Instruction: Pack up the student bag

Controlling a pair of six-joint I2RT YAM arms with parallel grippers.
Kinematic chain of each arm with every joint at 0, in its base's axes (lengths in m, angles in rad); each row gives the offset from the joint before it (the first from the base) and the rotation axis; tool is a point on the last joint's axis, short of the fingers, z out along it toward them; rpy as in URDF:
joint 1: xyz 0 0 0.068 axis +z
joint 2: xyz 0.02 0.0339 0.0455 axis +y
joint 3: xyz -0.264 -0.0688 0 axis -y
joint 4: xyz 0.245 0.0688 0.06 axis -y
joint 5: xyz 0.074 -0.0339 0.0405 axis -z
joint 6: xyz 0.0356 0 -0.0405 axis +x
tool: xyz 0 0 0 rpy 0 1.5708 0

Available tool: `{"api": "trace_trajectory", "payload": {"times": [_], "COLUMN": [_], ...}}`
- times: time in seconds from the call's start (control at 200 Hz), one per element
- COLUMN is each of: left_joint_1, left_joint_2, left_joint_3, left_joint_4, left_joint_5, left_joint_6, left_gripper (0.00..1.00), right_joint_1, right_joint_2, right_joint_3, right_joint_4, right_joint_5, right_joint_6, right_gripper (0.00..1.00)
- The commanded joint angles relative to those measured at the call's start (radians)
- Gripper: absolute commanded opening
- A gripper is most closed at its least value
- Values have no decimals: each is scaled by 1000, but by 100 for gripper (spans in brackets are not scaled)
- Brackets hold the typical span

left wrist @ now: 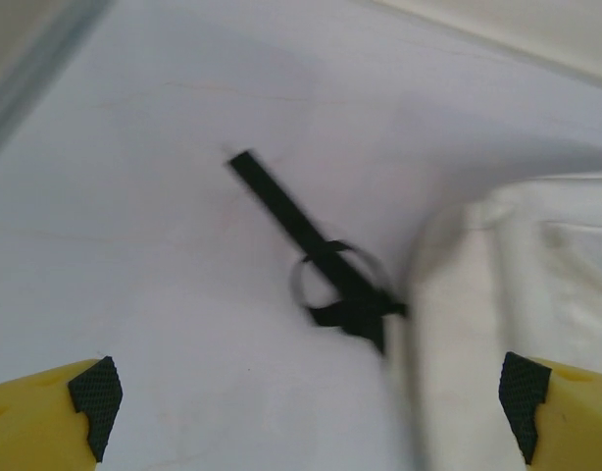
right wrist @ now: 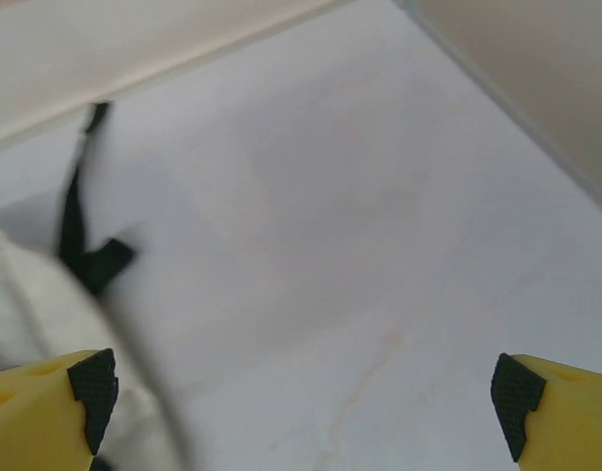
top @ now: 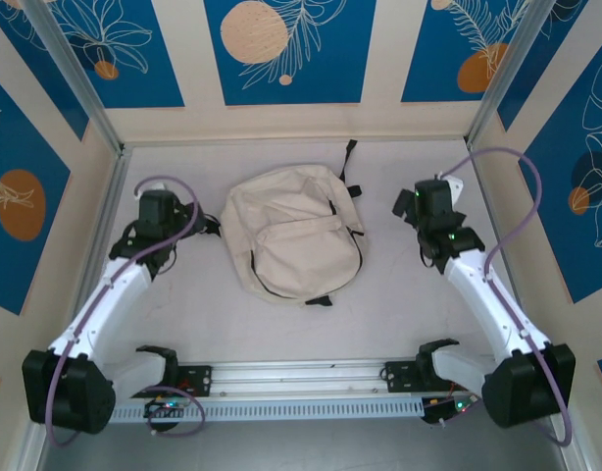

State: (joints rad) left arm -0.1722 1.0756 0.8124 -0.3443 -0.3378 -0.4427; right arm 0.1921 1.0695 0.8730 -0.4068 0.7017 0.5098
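Note:
The student bag (top: pixel 293 235), a cream canvas backpack with black straps and zipper lines, lies flat in the middle of the table. My left gripper (top: pixel 201 224) hovers just off its left side, open and holding nothing. In the left wrist view, the gripper (left wrist: pixel 311 402) has its fingers wide apart. The bag's edge (left wrist: pixel 522 285) is on the right and a black strap (left wrist: pixel 299 224) lies on the table ahead. My right gripper (top: pixel 403 204) hangs open off the bag's right side. Seen in the right wrist view, this gripper (right wrist: pixel 306 397) is over bare table, beside the bag's cream corner (right wrist: pixel 22 294) and a black strap (right wrist: pixel 77 231).
Beige walls with blue panels (top: pixel 286 49) close in the table at the back and both sides. Metal posts (top: pixel 71 74) stand at the back corners. An aluminium rail (top: pixel 301 378) runs along the near edge between the arm bases.

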Motion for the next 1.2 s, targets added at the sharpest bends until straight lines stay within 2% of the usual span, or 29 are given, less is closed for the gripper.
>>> {"api": "trace_trajectory", "payload": {"times": [0.0,0.115,0.215,0.3,0.385,0.45,0.55,0.675,0.82,1.03,1.195], "left_joint_1": [7,9,13,14,21,26,33,41,52,72,92], "left_joint_2": [-60,-69,-36,8,60,112,184,249,282,368,438], "left_joint_3": [-145,-232,-293,-348,-375,-374,-397,-428,-449,-457,-461], "left_joint_4": [268,352,469,595,679,715,830,970,1080,1186,1249], "left_joint_5": [-258,-359,-383,-375,-320,-230,-119,13,75,105,112], "left_joint_6": [74,73,139,206,266,332,406,434,454,453,428], "left_gripper": [100,100,100,100,100,100,100,100,100,100,100], "right_joint_1": [-84,-158,-183,-186,-184,-182,-169,-152,-149,-148,-149], "right_joint_2": [-47,-52,-57,-40,-8,26,69,114,158,213,234], "right_joint_3": [-123,-246,-328,-412,-461,-466,-490,-539,-541,-544,-514], "right_joint_4": [174,272,381,545,643,670,777,946,1014,1121,1085], "right_joint_5": [123,100,44,27,17,-9,-150,-259,-337,-392,-421], "right_joint_6": [-21,-50,-77,-137,-183,-211,-318,-391,-428,-464,-480], "right_gripper": [99,99,99,99,99,99,99,99,99,99,99]}}
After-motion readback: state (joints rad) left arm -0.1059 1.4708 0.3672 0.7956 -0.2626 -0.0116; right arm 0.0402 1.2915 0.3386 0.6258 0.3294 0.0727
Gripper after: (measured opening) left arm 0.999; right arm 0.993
